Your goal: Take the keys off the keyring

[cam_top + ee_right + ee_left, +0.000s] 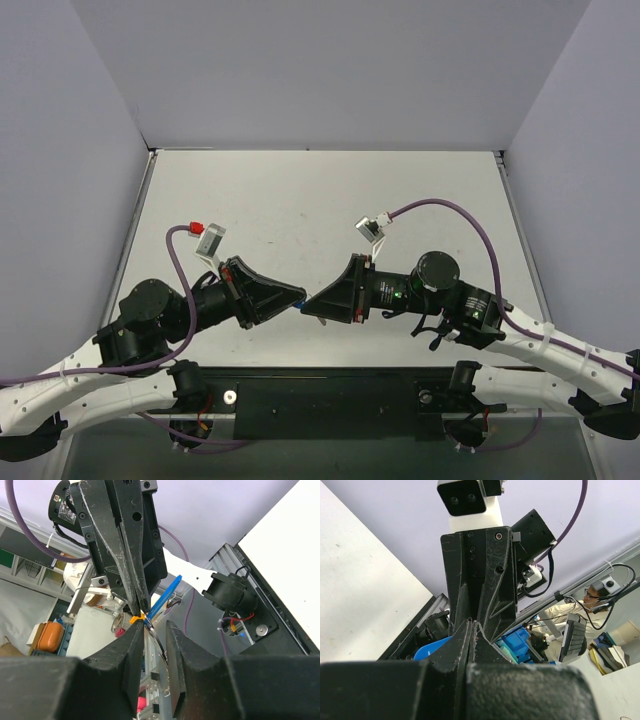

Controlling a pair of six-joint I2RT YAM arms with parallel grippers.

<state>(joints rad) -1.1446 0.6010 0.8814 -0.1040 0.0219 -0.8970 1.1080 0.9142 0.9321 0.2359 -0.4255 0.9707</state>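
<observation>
Keyring is clamped in shut left end effector; its thin loop could be missed by barely-parted, empty right end effector.

Two hands show: one left hand and one right hand. One blue keyring sits between them, with one thin wire loop. The keys cannot be counted.

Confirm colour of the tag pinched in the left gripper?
Bright blue; the keyring tag shows best in the right wrist view, held by the left gripper.
</observation>
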